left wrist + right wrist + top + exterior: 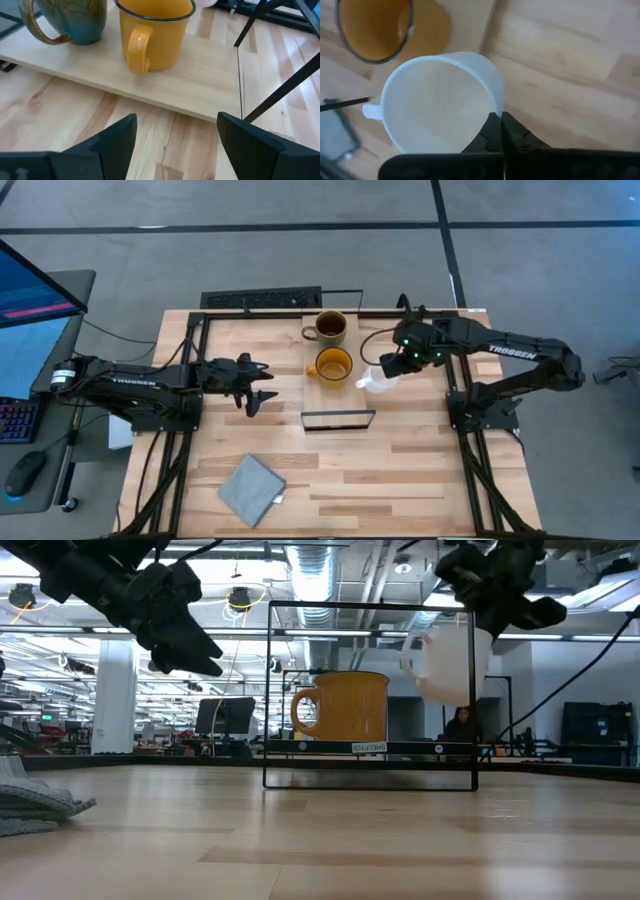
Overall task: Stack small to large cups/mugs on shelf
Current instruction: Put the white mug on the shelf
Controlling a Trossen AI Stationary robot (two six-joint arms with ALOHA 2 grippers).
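The light-wood shelf plank (340, 395) sits a little above the table with a black wire frame (338, 421) at its near end. A dark mug (330, 328) and a yellow mug (333, 366) stand upright on the shelf, the dark one farther back. My right gripper (392, 368) is shut on a white mug (379, 381), held in the air just right of the yellow mug. In the low view the white mug (445, 665) hangs above table level. My left gripper (268, 383) is open and empty, left of the shelf, and points toward the yellow mug (155, 35). My right gripper pinches the white mug's rim wall (493, 107), on the side opposite the handle (370, 110). One finger is inside the mug and one outside. The fingers come from above, pointing down. The mug hangs below them, mouth up, lifted clear of table and shelf.
A grey-blue cloth (250, 490) lies near the table's front left. A dark keyboard-like bar (262, 299) sits at the table's far edge. Black frame rails run along both sides of the table. Bare wood lies between the cloth and the wire frame.
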